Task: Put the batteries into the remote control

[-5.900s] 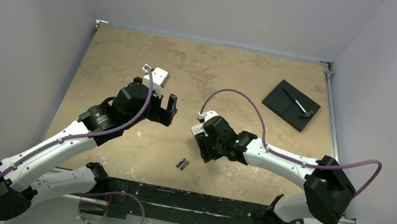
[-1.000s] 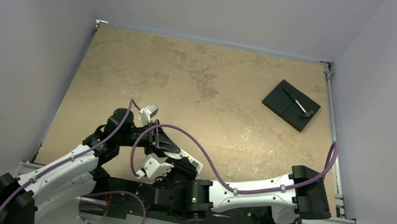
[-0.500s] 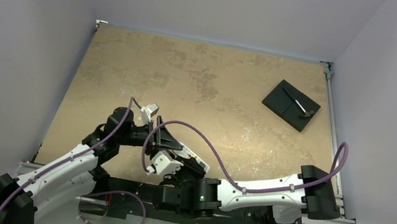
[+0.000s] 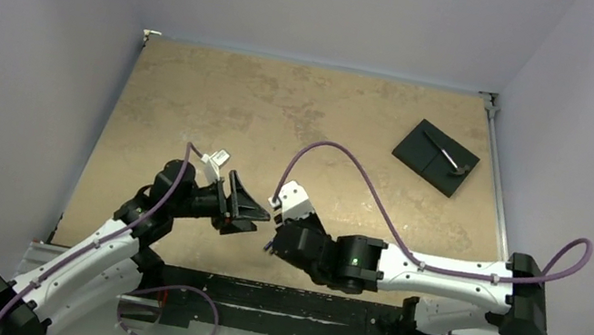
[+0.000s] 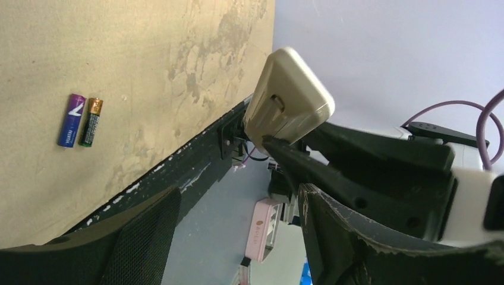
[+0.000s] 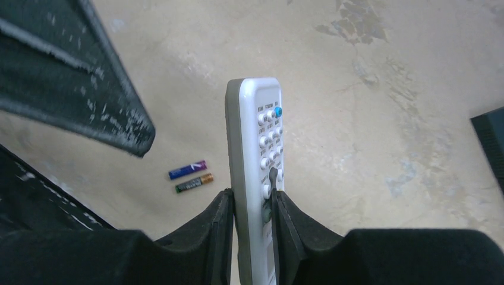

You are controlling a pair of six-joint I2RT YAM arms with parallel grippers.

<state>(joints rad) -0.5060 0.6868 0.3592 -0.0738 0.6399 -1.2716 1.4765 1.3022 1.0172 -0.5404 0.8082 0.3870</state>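
Observation:
My right gripper (image 6: 254, 205) is shut on the lower part of the remote control (image 6: 257, 142). The remote stands upright between the pads with its white button face toward the right finger. In the left wrist view its cream end (image 5: 289, 101) sticks up out of the right gripper's dark fingers. Both batteries (image 6: 190, 176) lie side by side on the table, one purple-blue, one dark with a copper end, and show again as the batteries (image 5: 80, 120). My left gripper (image 5: 238, 237) is open and empty. From above, the left gripper (image 4: 252, 210) faces the right gripper (image 4: 271, 241) across a small gap.
A black square plate (image 4: 435, 156) with a thin grey strip on it lies at the back right. The table's dark front rail (image 5: 178, 169) runs just below the grippers. One left finger (image 6: 77, 77) hangs in the upper left of the right wrist view.
The left gripper has closed a little but is still open and empty. The right arm has swung out from the near edge and carried the remote up.

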